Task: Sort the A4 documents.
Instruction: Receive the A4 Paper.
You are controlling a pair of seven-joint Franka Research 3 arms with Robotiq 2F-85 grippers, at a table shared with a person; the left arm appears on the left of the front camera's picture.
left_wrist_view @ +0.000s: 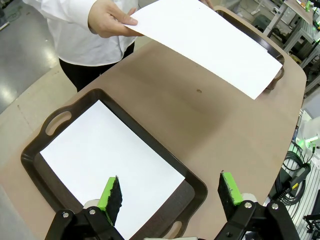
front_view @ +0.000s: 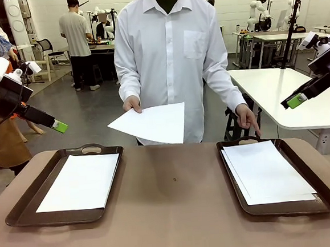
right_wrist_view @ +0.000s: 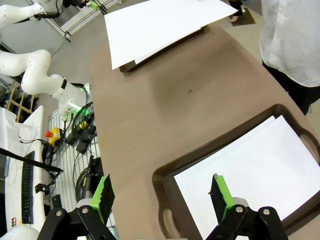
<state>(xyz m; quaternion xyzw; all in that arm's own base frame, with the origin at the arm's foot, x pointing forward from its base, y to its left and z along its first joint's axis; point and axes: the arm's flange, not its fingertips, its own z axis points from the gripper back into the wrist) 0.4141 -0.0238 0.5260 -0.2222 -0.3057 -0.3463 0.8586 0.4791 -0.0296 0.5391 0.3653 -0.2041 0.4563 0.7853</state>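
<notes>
Bare brown table (front_view: 171, 203) between two paper-filled trays (front_view: 23, 212), both robot hands (left_wrist_view: 170, 192) (right_wrist_view: 162, 192) wide, raised at its edges.

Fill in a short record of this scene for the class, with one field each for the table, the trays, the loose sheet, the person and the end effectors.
table: brown table, bare in the middle
left tray: holds white paper
right tray: holds a paper stack
loose sheet: held above the table's far edge
person: one hand grips the sheet, other hand at the right tray's far rim
left end effector: open, empty, above the left tray
right end effector: open, empty, above the right tray
</notes>
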